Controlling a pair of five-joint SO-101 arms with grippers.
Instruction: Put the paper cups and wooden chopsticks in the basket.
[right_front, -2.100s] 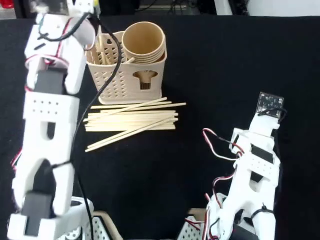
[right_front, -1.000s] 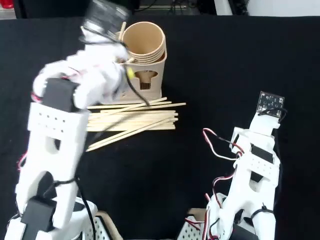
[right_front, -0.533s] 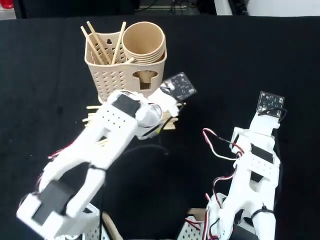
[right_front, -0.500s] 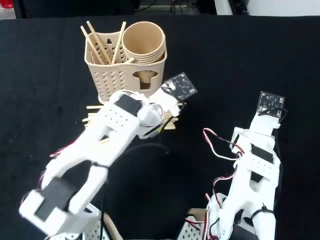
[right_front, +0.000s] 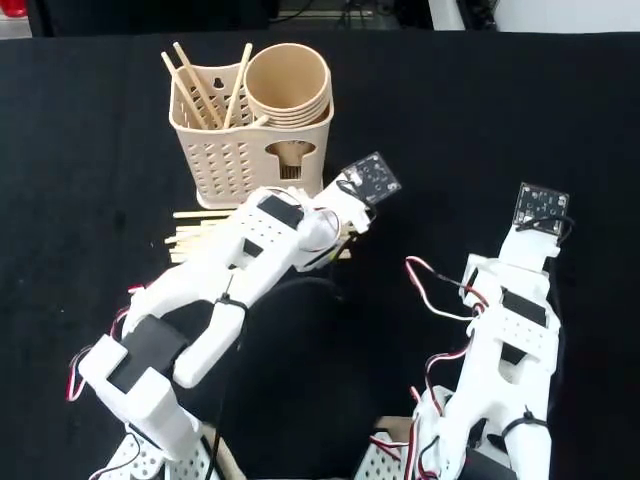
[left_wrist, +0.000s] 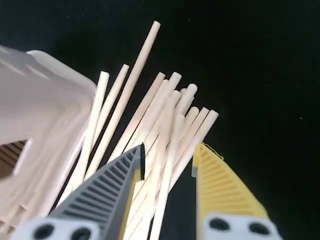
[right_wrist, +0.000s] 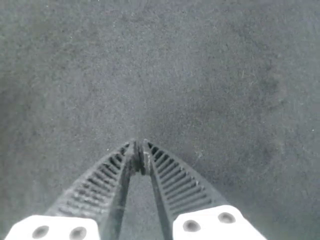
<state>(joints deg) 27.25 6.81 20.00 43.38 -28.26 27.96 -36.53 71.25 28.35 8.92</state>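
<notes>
A beige perforated basket (right_front: 235, 150) stands at the back of the black table, holding nested paper cups (right_front: 287, 80) and a few upright wooden chopsticks (right_front: 198, 85). A pile of loose chopsticks (right_front: 195, 240) lies in front of it, partly hidden under my left arm (right_front: 270, 240). My left gripper (left_wrist: 169, 150) is open over the pile's right ends, with several chopsticks (left_wrist: 165, 125) between its grey and yellow fingers and the basket (left_wrist: 35, 110) beside them. My right gripper (right_wrist: 138, 150) is shut on nothing above bare cloth.
My right arm (right_front: 510, 320) stands folded at the right side of the table, well away from the basket. Black cloth (right_front: 480, 110) covers the whole table. The arm bases sit at the front edge.
My left arm has swung from the basket's top down and rightward to the right end of the chopstick pile. The right arm has kept still.
</notes>
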